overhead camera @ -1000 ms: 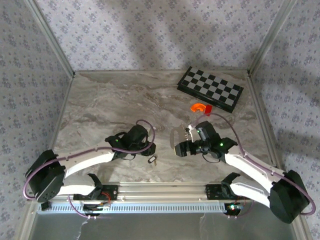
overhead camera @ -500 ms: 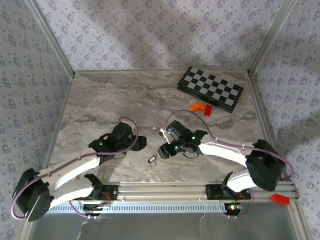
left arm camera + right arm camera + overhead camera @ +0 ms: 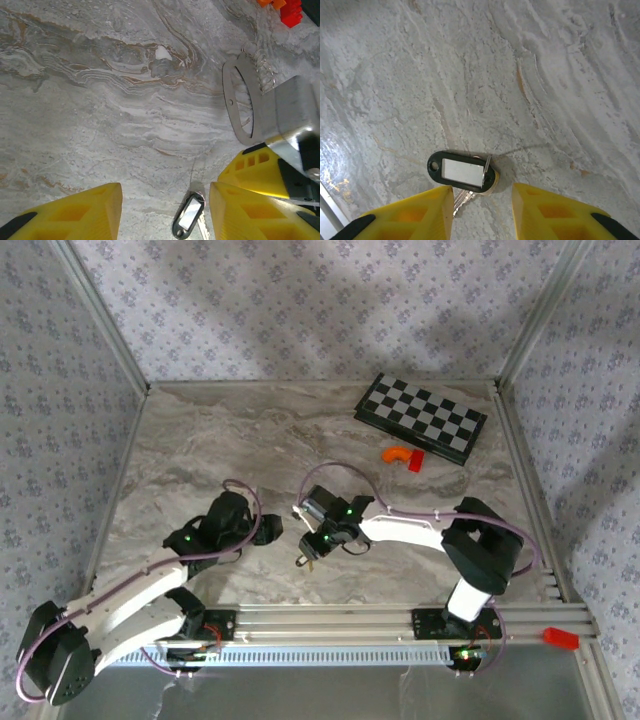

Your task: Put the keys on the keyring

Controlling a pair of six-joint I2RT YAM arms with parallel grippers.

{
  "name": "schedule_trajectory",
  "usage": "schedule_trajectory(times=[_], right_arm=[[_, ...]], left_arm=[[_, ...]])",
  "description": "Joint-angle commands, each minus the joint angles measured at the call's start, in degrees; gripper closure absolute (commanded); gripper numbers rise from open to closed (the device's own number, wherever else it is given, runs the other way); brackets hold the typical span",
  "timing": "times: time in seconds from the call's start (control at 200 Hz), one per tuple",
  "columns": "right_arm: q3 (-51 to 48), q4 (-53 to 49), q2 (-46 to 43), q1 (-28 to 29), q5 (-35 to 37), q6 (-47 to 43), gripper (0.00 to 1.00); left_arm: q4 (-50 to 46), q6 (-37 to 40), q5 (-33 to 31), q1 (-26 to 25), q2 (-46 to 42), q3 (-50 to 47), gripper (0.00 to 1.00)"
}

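Note:
A black key tag with a white label point(image 3: 462, 171) lies flat on the marble table point(image 3: 530, 65). A thin metal keyring point(image 3: 486, 169) sits at its right end, and a silver key blade point(image 3: 461, 198) pokes out from under it. My right gripper point(image 3: 482, 207) hovers over the tag, open with narrow jaws; the tag lies just ahead of its yellow fingertips and the blade reaches in beside the left one. In the top view the tag point(image 3: 303, 560) is just below the right gripper point(image 3: 315, 545). My left gripper point(image 3: 165, 210) is open, the tag point(image 3: 188, 216) between its fingers near the right one.
A folded chessboard point(image 3: 420, 418) lies at the back right, with an orange curved piece point(image 3: 396, 453) and a red block point(image 3: 415, 462) in front of it. Patterned walls enclose the table. The right arm's yellow finger point(image 3: 250, 167) stands close beside my left gripper.
The right arm swung left and down over the key tag while its jaws narrowed. The left arm drew back to the left and its jaws widened slightly.

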Motion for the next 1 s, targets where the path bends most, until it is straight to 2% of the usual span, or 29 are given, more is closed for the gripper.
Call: schedule_trajectory(times=[0.0, 0.615, 0.995], right_arm=[[2.1, -2.5, 2.1, 0.3, 0.2, -0.6, 0.64], [4.3, -3.0, 6.2, 0.8, -2.1, -1.7, 0.78], [3.8, -3.2, 6.1, 0.9, -1.5, -2.4, 0.93]], left_arm=[[0.1, -0.3, 1.3, 1.0, -1.4, -0.3, 0.5], [0.0, 0.5, 2.2, 2.2, -2.2, -1.2, 0.5], [-0.4, 0.5, 2.4, 2.2, -2.6, -1.3, 0.5]])
